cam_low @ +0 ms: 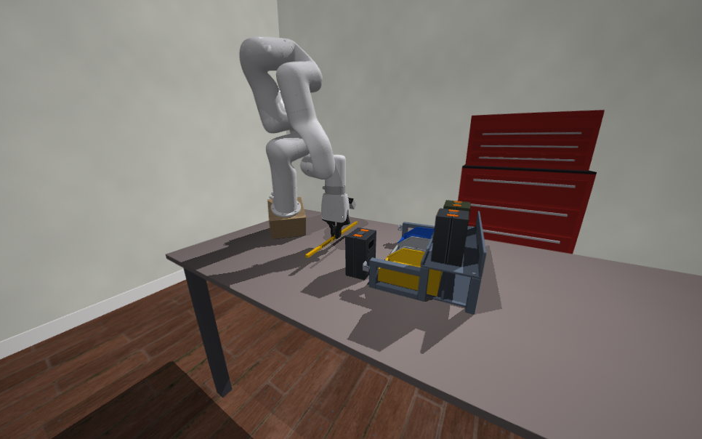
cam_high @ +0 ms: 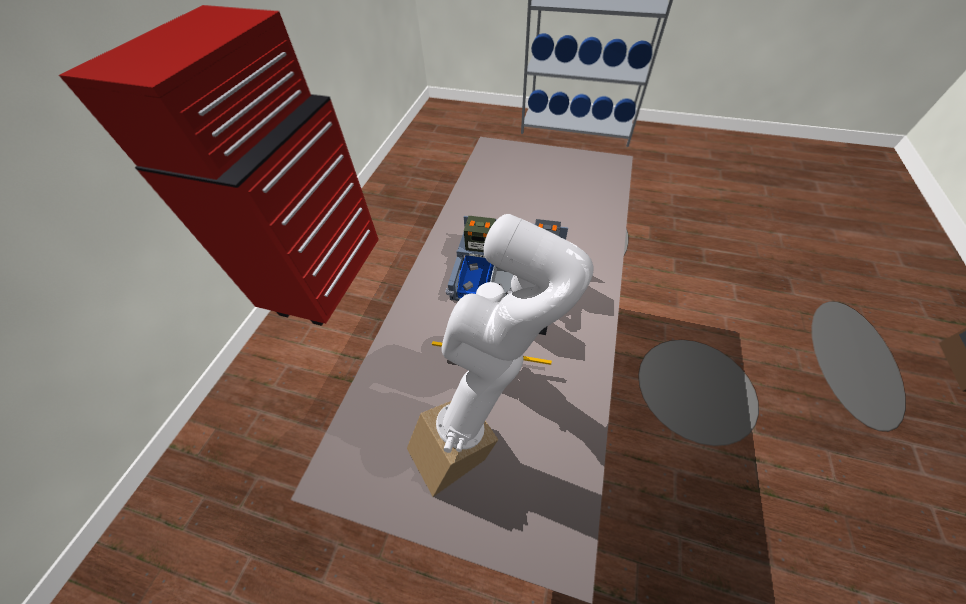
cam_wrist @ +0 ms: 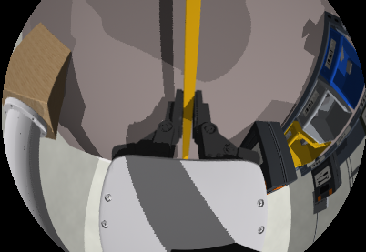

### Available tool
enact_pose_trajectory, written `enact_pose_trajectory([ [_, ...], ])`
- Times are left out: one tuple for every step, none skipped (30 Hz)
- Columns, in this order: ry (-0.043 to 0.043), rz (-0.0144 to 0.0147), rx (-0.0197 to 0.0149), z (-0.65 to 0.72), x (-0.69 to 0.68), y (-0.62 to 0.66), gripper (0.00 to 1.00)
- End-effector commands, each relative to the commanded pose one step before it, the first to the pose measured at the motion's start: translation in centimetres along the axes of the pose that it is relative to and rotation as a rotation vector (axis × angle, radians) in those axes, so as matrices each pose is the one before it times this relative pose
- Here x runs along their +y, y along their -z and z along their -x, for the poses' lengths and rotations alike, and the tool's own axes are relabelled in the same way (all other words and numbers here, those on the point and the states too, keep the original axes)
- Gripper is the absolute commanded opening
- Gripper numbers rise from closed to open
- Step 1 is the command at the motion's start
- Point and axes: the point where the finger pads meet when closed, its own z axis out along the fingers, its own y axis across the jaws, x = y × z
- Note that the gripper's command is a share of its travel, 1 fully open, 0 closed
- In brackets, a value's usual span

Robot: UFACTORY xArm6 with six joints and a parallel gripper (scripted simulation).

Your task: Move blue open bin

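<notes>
My gripper (cam_low: 335, 233) (cam_wrist: 188, 100) is shut on a long thin yellow bar (cam_low: 315, 249) (cam_wrist: 194, 5) (cam_high: 541, 360) and holds it about level, low over the table (cam_low: 561, 327) (cam_high: 547, 172), between the arm's wooden base block (cam_low: 286, 223) and the shelf. The blue open bin (cam_high: 464, 273) (cam_low: 413, 233) (cam_wrist: 342, 62) sits in the grey shelf frame (cam_low: 476, 256) at its far side, small parts in it. A yellow bin (cam_low: 401, 273) (cam_wrist: 295, 134) sits in the near side of the shelf, with a grey bin (cam_wrist: 324, 114) between them. The arm hides much of the shelf from above.
A black box (cam_low: 360, 252) stands on the table just in front of the shelf, right of the bar. Two tall dark boxes (cam_low: 450, 234) stand on the shelf. A red tool cabinet (cam_high: 232, 150) (cam_low: 528, 179) stands beside the table, and a metal rack (cam_high: 592, 67) beyond its far end.
</notes>
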Motion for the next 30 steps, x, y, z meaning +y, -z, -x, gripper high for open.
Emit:
enact_pose_trajectory([
  [-0.00223, 0.02055, -0.00825, -0.017, 0.313, -0.749, 0.0],
  [0.0, 0.0, 0.0, 0.0, 0.0, 0.0, 0.0],
  [0.0, 0.0, 0.0, 0.0, 0.0, 0.0, 0.0],
  [0.0, 0.0, 0.0, 0.0, 0.0, 0.0, 0.0],
  [0.0, 0.0, 0.0, 0.0, 0.0, 0.0, 0.0],
  [0.0, 0.0, 0.0, 0.0, 0.0, 0.0, 0.0],
  [0.0, 0.0, 0.0, 0.0, 0.0, 0.0, 0.0],
  [0.0, 0.0, 0.0, 0.0, 0.0, 0.0, 0.0],
  [0.00116, -0.00838, 0.0031, 0.01, -0.017, -0.299, 0.0],
  [-0.00027, 0.00203, -0.00077, 0.001, 0.022, -0.399, 0.0],
  [-0.00027, 0.00203, -0.00077, 0.001, 0.021, -0.399, 0.0],
  [-0.00027, 0.00203, -0.00077, 0.0, 0.02, -0.399, 0.0],
  [-0.00027, 0.00203, -0.00077, 0.0, 0.02, -0.4, 0.0],
  [0.0, 0.0, 0.0, 0.0, 0.0, 0.0, 0.0],
  [0.0, 0.0, 0.0, 0.0, 0.0, 0.0, 0.0],
  [0.0, 0.0, 0.0, 0.0, 0.0, 0.0, 0.0],
  [0.0, 0.0, 0.0, 0.0, 0.0, 0.0, 0.0],
  [0.0, 0.0, 0.0, 0.0, 0.0, 0.0, 0.0],
  [0.0, 0.0, 0.0, 0.0, 0.0, 0.0, 0.0],
  [0.0, 0.0, 0.0, 0.0, 0.0, 0.0, 0.0],
  [0.0, 0.0, 0.0, 0.0, 0.0, 0.0, 0.0],
  [0.0, 0.0, 0.0, 0.0, 0.0, 0.0, 0.0],
  [0.0, 0.0, 0.0, 0.0, 0.0, 0.0, 0.0],
  [0.0, 0.0, 0.0, 0.0, 0.0, 0.0, 0.0],
  [0.0, 0.0, 0.0, 0.0, 0.0, 0.0, 0.0],
  [0.00089, -0.0066, 0.00057, 0.007, 0.003, -0.281, 0.0],
  [-0.00021, 0.00159, -0.00013, -0.002, 0.018, -0.347, 0.0],
  [-0.00021, 0.00159, -0.00013, -0.003, 0.017, -0.347, 0.0],
  [-0.00021, 0.00159, -0.00013, -0.003, 0.016, -0.347, 0.0],
  [-0.00021, 0.00159, -0.00013, -0.003, 0.016, -0.347, 0.0],
])
